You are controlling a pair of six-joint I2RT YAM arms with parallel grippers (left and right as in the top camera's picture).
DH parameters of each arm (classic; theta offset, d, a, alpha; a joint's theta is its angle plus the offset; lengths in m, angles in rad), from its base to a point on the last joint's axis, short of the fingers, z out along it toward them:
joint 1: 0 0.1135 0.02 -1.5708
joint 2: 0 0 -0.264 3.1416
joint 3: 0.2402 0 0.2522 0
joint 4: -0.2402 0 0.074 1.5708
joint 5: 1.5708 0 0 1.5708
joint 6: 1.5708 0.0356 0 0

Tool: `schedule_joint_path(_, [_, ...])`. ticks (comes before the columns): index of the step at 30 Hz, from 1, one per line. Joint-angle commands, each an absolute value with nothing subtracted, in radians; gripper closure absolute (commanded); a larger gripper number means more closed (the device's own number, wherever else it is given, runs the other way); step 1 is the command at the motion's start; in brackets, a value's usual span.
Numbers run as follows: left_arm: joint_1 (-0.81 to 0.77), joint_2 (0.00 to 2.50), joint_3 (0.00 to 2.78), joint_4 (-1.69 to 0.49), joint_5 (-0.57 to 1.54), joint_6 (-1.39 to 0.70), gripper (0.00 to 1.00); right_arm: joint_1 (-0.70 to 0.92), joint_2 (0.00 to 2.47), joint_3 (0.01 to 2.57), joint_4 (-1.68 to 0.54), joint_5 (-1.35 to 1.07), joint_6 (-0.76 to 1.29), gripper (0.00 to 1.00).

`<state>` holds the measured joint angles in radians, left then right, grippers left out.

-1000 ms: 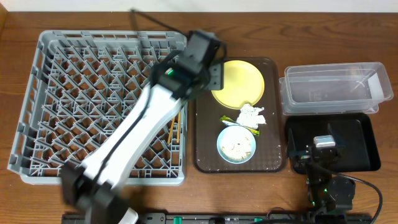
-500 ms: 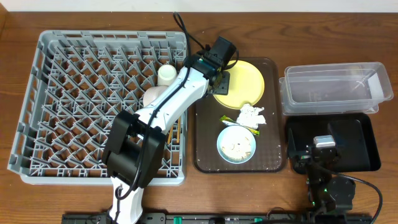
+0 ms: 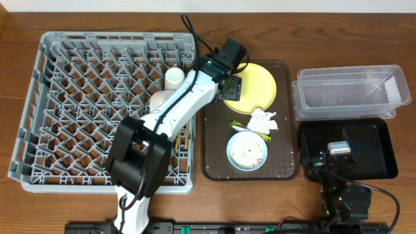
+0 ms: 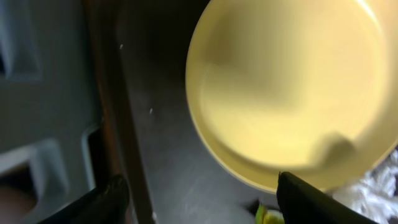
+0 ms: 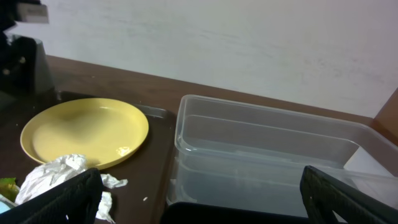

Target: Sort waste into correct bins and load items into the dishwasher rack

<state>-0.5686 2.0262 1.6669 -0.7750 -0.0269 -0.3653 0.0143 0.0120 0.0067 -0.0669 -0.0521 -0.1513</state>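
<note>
Two arms are in view, and neither has hold of anything. Left pincer [image 3: 229, 87] hangs over the far left corner of the brown serving tray [image 3: 286, 170], at the left rim of the yellow plate [image 3: 260, 81]. In the left wrist view its fingers [image 4: 112, 194] stand wide apart, with the plate's near rim between and above them and nothing gripped. Whether a finger touches the plate cannot be told. Right pincer [image 3: 338, 152] sits at the near right over the black tray [image 3: 383, 153], also spread wide and empty.

Dishwasher rack [image 3: 65, 97] occupies the left of the surface [image 3: 19, 208]. A white cup [image 3: 173, 78] stands in its far right part. A white bowl [image 3: 158, 101] lies just near of the cup, partly hidden by the left arm. Chopsticks [image 3: 182, 138] lie near the rack's right edge, also partly covered.

On the serving tray, the plate lies at the far end. The crumpled tissue [image 3: 262, 120] is just near of the plate, and the wrapper [image 3: 239, 126] lies at the tissue's left. The light blue bowl [image 3: 229, 151] sits at the near end and holds white crumbs [image 3: 247, 154].

Clear tub [image 3: 351, 91] stands at the far right, directly far of the black tray.
</note>
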Motion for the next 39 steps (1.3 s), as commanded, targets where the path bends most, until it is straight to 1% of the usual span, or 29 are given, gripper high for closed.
schedule_joint_path(1, [-0.542,1.881,1.686,-0.806,-0.033,-0.399,0.2,0.007,0.007,0.006,-0.071,-0.054,-0.162,0.01])
schedule_joint_path(4, [-0.49,1.734,1.686,-0.871,-0.004,-0.424,0.19,0.007,0.007,0.006,-0.071,-0.054,-0.162,0.01])
schedule_joint_path(7, [-0.405,1.559,1.686,-0.96,0.026,-0.423,0.18,0.007,0.007,0.006,-0.071,-0.054,-0.162,0.01])
schedule_joint_path(13, [-0.163,1.222,1.685,-1.212,-0.016,-0.423,0.18,0.007,0.007,0.006,-0.071,-0.054,-0.162,0.01])
schedule_joint_path(17, [-0.017,1.06,1.684,-1.332,-0.069,-0.423,0.18,0.007,0.007,0.006,-0.067,-0.093,-0.134,0.01])
schedule_joint_path(19, [0.021,1.006,1.679,-1.369,-0.085,-0.424,0.18,0.007,0.007,0.006,-0.049,-0.145,-0.063,0.01])
schedule_joint_path(22, [0.058,0.925,1.66,-1.415,-0.115,-0.424,0.18,0.007,0.007,0.007,0.052,-0.359,0.015,0.01])
schedule_joint_path(23, [0.062,0.904,1.652,-1.425,-0.126,-0.424,0.18,0.007,0.007,0.015,0.06,-0.382,0.04,0.01])
schedule_joint_path(25, [0.064,0.866,1.629,-1.435,-0.144,-0.425,0.18,0.007,0.013,0.056,0.004,-0.359,0.059,0.01])
schedule_joint_path(27, [0.064,0.832,1.593,-1.436,-0.143,-0.424,0.18,0.007,0.052,0.156,-0.122,-0.297,0.059,0.01])
schedule_joint_path(30, [0.064,0.813,1.545,-1.435,-0.143,-0.424,0.17,0.007,0.164,0.308,-0.21,-0.249,0.059,0.01])
schedule_joint_path(34, [0.064,0.817,1.483,-1.419,-0.143,-0.428,0.17,0.007,0.531,0.714,-0.392,-0.212,0.044,0.01])
schedule_joint_path(39, [0.064,0.824,1.443,-1.397,-0.143,-0.432,0.17,0.007,1.124,1.428,-0.864,-0.214,-0.038,0.01])
